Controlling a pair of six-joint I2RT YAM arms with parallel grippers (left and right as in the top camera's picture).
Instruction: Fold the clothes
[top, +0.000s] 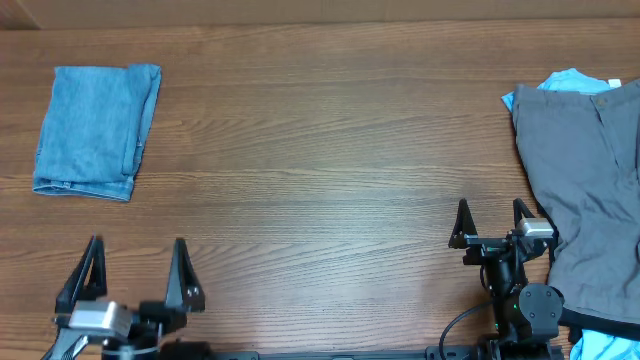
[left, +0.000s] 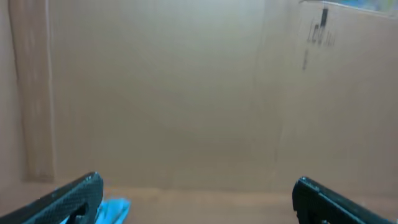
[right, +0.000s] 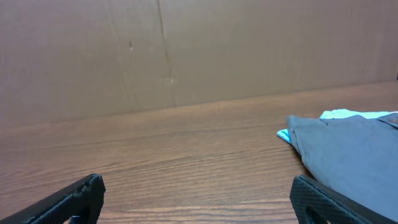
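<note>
The folded light-blue jeans (top: 97, 130) are sitting in the upper left of the overhead frame on the wooden table (top: 320, 150). The grey trousers (top: 585, 170) are lying along the right edge, with a bright-blue garment (top: 570, 80) peeking out at their top. The left gripper (top: 136, 242) is hanging lower left and the right gripper (top: 490, 205) lower right, just beside the trousers. Both are spread wide, gripping nothing.
</note>
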